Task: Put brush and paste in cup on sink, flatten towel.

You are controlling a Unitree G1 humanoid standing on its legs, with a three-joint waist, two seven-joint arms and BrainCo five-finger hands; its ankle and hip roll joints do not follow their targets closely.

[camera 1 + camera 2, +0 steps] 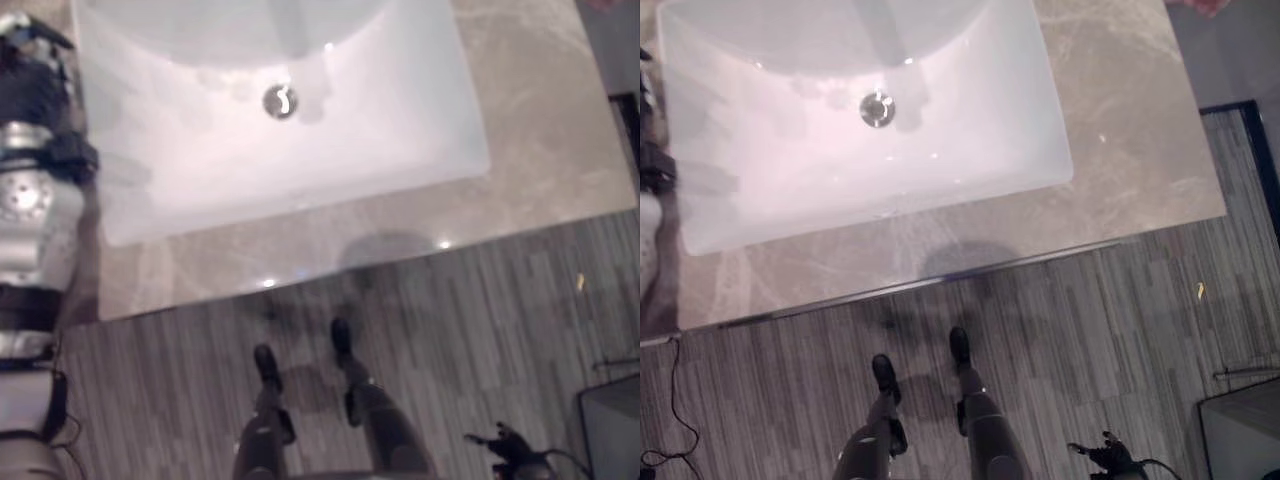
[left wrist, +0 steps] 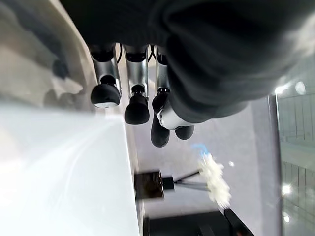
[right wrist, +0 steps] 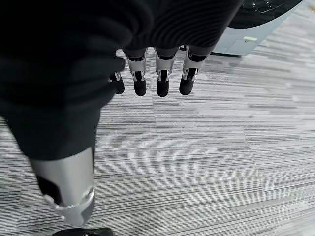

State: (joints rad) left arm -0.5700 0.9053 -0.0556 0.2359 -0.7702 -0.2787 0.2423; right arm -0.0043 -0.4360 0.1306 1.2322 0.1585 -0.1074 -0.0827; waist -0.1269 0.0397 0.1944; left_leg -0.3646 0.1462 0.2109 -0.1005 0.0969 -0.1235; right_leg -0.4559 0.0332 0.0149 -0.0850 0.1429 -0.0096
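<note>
The white rectangular ceramic sink [image 1: 300, 150] sits in a beige marble-patterned countertop [image 1: 1120, 150], its round metal drain [image 1: 280, 101] near the middle of the basin, and grey striped carpet floor [image 3: 206, 162] lies in front of the counter. The brush, the paste, the cup and the towel cannot be placed from these pictures, so where they lie cannot be told. The left arm comes up along the left edge of the head views beside the basin; in its own wrist view the left hand [image 2: 147, 105] holds nothing, its fingers curled nearly shut next to the white rim of the sink. The right hand [image 3: 157, 78] hangs over the carpet, well apart from the counter, its fingers straight and side by side and also empty. By judgement the work has not begun. A toothbrush is likely light and stiff and best pinched along the middle of its handle, clear of the bristles; a tube of paste is likely light, soft and somewhat slippery, so a hold across its body near the firmer cap end should keep it from bending or squirting. A towel would be limp and should be smoothed with flat, open fingers pushed outward from its middle rather than gripped.
</note>
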